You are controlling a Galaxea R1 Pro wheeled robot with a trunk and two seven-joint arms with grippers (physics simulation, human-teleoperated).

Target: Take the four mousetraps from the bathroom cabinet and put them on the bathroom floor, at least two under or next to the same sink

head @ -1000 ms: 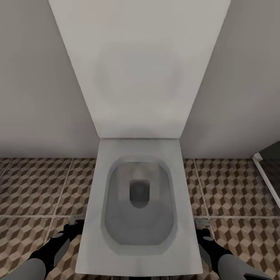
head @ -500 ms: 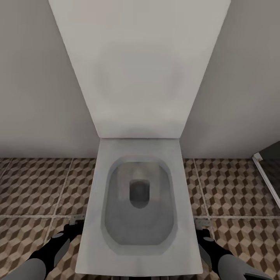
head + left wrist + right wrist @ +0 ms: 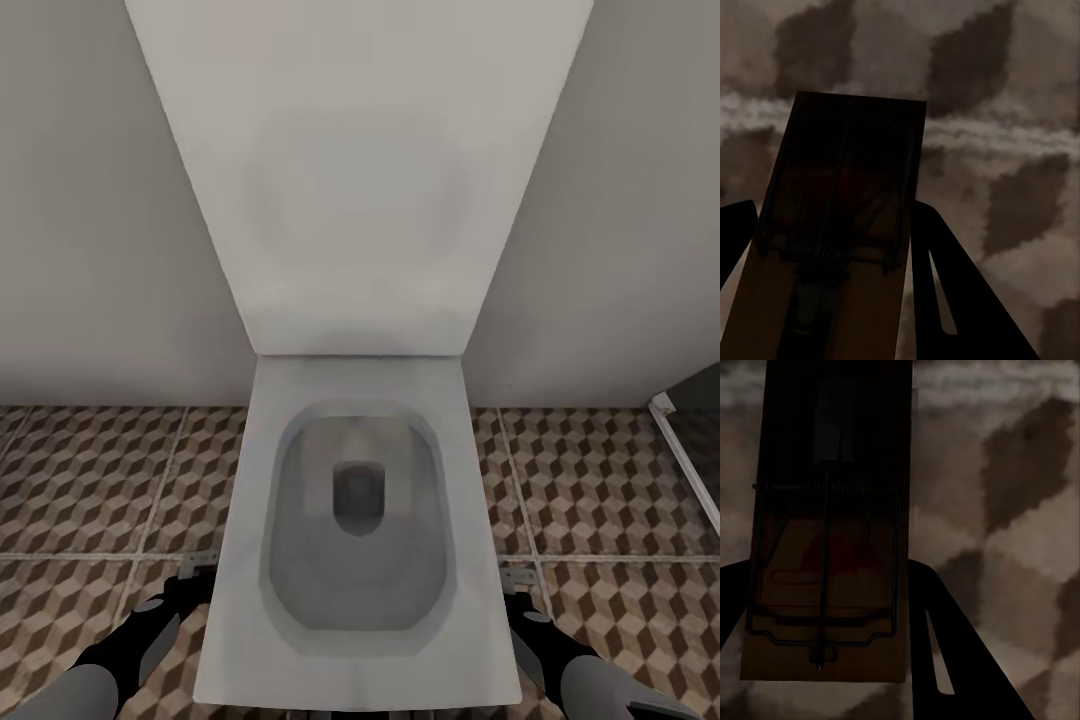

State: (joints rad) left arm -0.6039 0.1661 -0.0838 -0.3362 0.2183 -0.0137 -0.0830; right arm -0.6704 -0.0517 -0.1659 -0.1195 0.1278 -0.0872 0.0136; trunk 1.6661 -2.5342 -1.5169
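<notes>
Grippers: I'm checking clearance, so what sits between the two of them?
In the head view, the white toilet sits between the left gripper and the right gripper.

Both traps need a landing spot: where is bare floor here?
Bare bathroom floor lies left of the toilet, up to the wall, and more to its right, up to the white-framed edge. It is crowded beside the bowl's front corners, where both end effectors hang.
</notes>
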